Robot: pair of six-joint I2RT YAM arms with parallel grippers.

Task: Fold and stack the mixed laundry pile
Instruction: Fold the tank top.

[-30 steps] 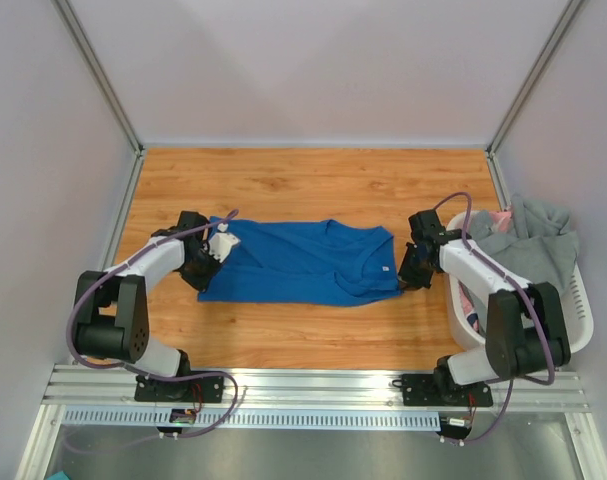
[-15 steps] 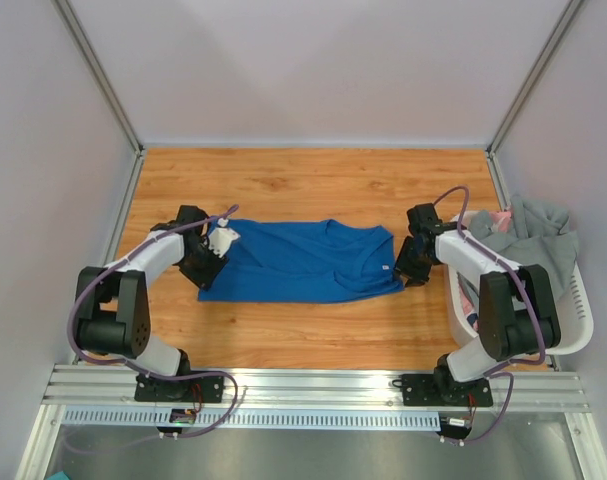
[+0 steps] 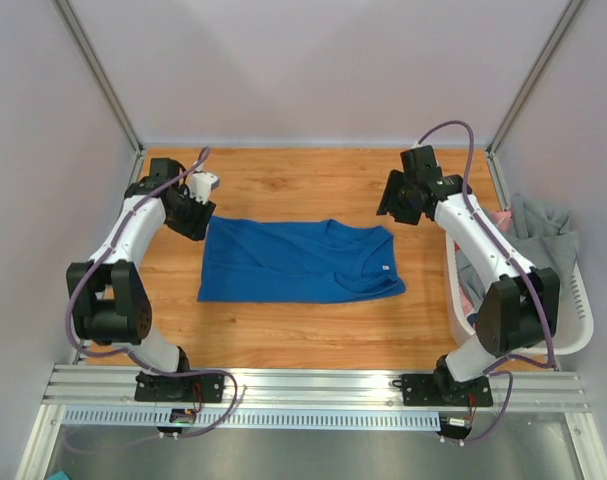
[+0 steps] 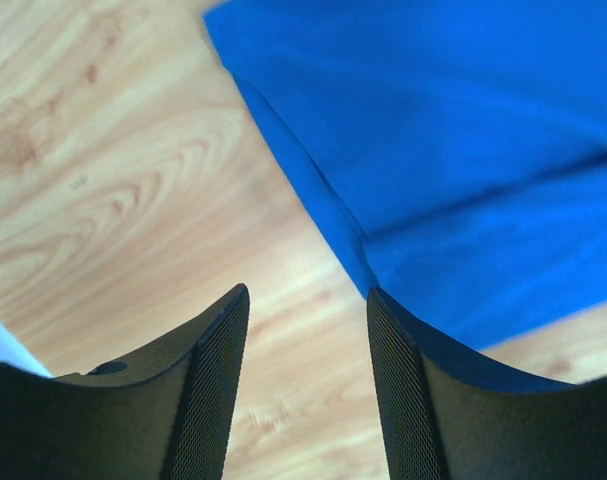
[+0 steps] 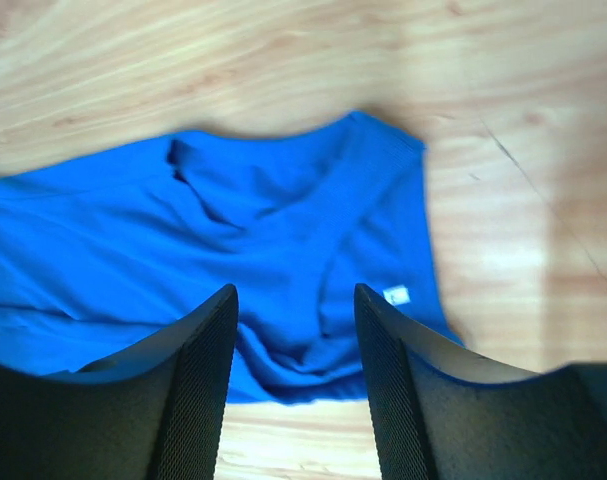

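Both arms have just let go and lifted away. A second ago the left gripper (image 3: 191, 208) and the right gripper (image 3: 399, 198) sat low at the two short ends of the bright blue shirt (image 3: 298, 262). Now they hang near the far corners of the shirt, clear of the cloth.

In each wrist view the jaws stand apart with nothing between them, so both are released and empty. From the left gripper (image 4: 305, 296) we look down on the shirt's (image 4: 463, 150) left hem edge. From the right gripper (image 5: 295, 290) we see the neckline end and a small white label (image 5: 396, 294).

The shirt lies flat in the middle of the table as a long band, with some wrinkles near the collar. We read this as one fold laid down and released. The band looks too long to stack, so another fold across its length seems to be needed.

The rest of the pile waits in the white basket (image 3: 583, 305) at the right, including the grey garment (image 3: 538, 235) with a bit of pink (image 3: 500, 217) beside it.
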